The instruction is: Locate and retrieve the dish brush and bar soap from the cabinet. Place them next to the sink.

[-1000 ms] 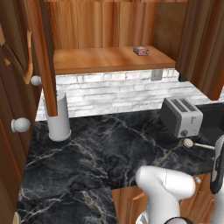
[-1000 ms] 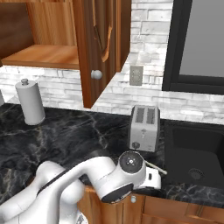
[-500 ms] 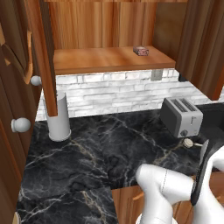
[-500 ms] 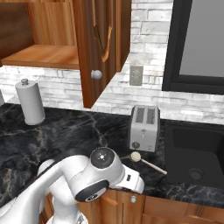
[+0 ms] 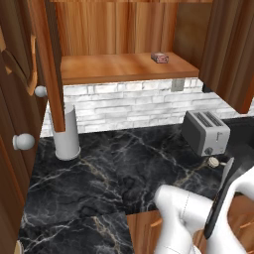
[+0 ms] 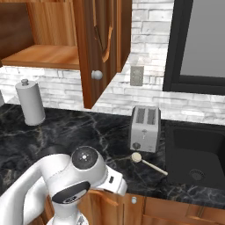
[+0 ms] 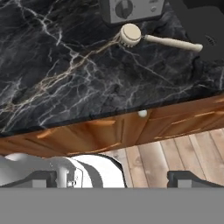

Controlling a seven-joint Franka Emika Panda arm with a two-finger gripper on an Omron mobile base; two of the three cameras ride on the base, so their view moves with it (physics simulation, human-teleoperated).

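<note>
The dish brush [image 7: 130, 35] lies on the dark marble counter in front of the toaster, its handle pointing toward the sink [image 7: 205, 22]. The right base view shows the dish brush [image 6: 137, 157] just left of the black sink [image 6: 197, 154]. Its round head [image 5: 214, 161] peeks out beside the arm in the left base view. The bar soap [image 5: 159, 57] sits on the plank shelf of the open cabinet [image 5: 119, 67]. My gripper [image 7: 114, 179] is open and empty, held off the counter's front edge, well short of the brush, looking down at counter and floor.
A silver toaster [image 6: 145, 127] stands between brush and backsplash. A white paper towel roll [image 6: 30, 102] stands at the counter's left. The open cabinet door [image 6: 101, 44] with its round knob [image 6: 96, 74] hangs over the counter. Drawers and wood floor [image 7: 144, 162] lie below.
The arm has swung back and leftward in the right base view, uncovering the brush on the counter. The brush and soap have not moved. The jaws stay open.
</note>
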